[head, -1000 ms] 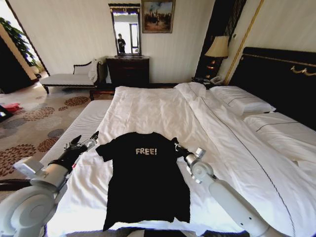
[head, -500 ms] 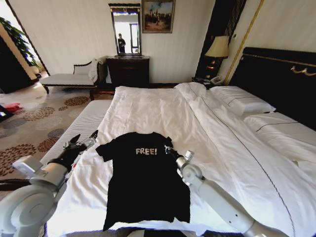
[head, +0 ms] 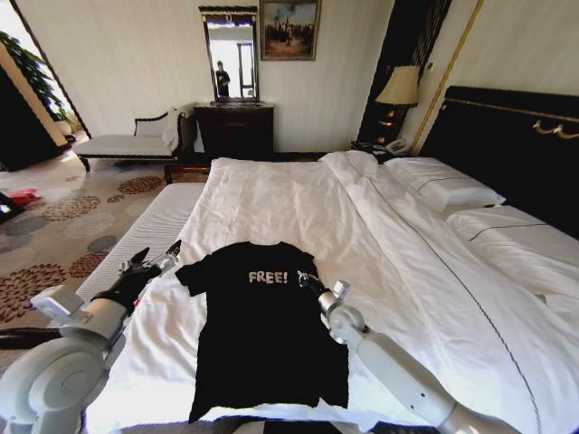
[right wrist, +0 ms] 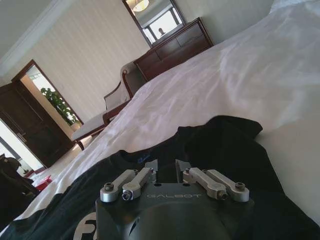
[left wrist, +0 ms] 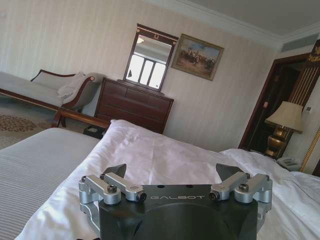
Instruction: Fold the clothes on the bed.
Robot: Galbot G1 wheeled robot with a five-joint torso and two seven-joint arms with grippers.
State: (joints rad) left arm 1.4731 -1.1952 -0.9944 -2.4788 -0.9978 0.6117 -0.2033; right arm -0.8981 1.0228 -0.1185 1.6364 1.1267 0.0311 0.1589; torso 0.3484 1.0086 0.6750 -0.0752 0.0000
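The black T-shirt (head: 264, 325) lies flat on the near part of the white bed (head: 425, 262), chest lettering up, collar toward the far wall and hem toward the robot, so its long axis runs straight away from the robot. The right pincer (head: 308, 282) sits on the shirt's right sleeve, which is drawn inward onto the chest beside the lettering. In the right wrist view the right pincer's (right wrist: 166, 167) jaws stand narrow, nearly together, with black cloth bunched just ahead of them; I judge they are opening to let go of the sleeve. The left pincer (head: 154, 263) hovers just off the left sleeve, apart from the cloth; from its own wrist camera its (left wrist: 170, 175) jaws stand wide over bare duvet. The shirt's centre line lies inboard of the right pincer, toward the left arm, so the right arm is the nearer one for carrying this sleeve across.
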